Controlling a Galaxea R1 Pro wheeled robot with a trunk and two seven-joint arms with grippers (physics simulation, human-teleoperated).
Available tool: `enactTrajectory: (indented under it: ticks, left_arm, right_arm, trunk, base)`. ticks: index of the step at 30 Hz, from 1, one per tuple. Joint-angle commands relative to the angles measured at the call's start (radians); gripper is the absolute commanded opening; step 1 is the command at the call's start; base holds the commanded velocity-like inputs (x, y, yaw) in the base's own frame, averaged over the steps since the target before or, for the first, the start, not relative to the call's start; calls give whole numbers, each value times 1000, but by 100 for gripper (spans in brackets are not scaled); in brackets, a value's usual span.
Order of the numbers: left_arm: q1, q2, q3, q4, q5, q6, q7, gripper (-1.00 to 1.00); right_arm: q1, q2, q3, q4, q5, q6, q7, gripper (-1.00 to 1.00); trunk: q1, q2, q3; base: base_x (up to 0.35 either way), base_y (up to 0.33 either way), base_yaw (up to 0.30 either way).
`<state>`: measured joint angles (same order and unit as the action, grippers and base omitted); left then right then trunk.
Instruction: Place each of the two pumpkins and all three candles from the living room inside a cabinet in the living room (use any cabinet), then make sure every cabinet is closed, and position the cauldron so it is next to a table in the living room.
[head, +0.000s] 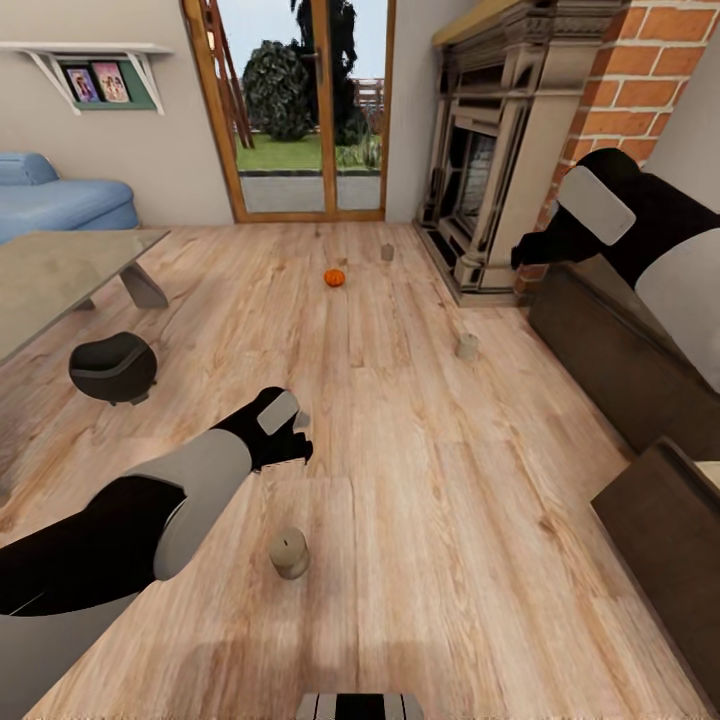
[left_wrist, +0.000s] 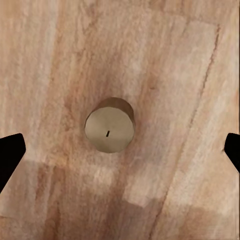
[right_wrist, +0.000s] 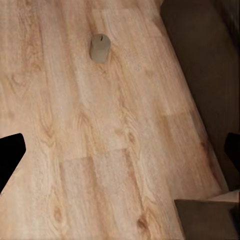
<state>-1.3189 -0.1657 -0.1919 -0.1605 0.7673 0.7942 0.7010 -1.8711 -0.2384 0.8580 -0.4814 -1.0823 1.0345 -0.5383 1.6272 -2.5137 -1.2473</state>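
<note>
One tan candle (head: 289, 552) stands on the wood floor just in front of my left gripper (head: 292, 443). The left wrist view looks straight down on that candle (left_wrist: 109, 125), and the black fingertips (left_wrist: 11, 150) stand wide apart on either side of it, open and above it. A second candle (head: 467, 346) stands near the dark cabinet (head: 615, 350) and a third candle (head: 387, 252) near the fireplace. An orange pumpkin (head: 334, 277) lies on the floor beyond. My right gripper (head: 522, 254) hangs open above the floor by the cabinet, looking down on a candle (right_wrist: 100, 47). The black cauldron (head: 113, 367) sits beside the table (head: 60, 270).
A drawer (head: 665, 525) of the cabinet stands pulled out at the right, also showing as a drawer corner (right_wrist: 207, 220). The stone fireplace (head: 495, 170) and brick chimney (head: 640, 70) rise at the back right. Glass doors (head: 300, 110) and a blue sofa (head: 55, 200) lie behind.
</note>
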Motion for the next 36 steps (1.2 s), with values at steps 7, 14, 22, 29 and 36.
enactTrajectory:
  ticks: [7, 14, 22, 29, 36]
  left_arm:
    - [0, 6, -6, -41, 10, -20, 4, 100]
    - [0, 10, -7, -115, 10, -83, 4, 100]
    - [0, 13, -7, -199, -33, -131, 8, 100]
    - [0, 26, -6, -201, -112, -181, 4, 100]
    - [0, 61, -7, -140, -115, -241, -14, 100]
  right_arm:
    - [-68, -7, 8, -13, 33, 1, -37, 100]
    - [-75, -7, 8, -19, 68, -1, -42, 100]
    - [-75, -24, 12, -16, 97, -2, -43, 100]
    - [-74, -43, 15, -14, 99, -2, -43, 100]
    - [-74, -63, 13, -14, 100, -2, -43, 100]
  trunk:
    - [3, -2, -28]
    - [6, -4, -55]
    - [10, -5, -86]
    - [13, -7, -113]
    - [16, -9, -140]
  base:
    - [0, 0, 0]
    - [0, 0, 0]
    - [0, 0, 0]
    - [0, 0, 0]
    - [0, 0, 0]
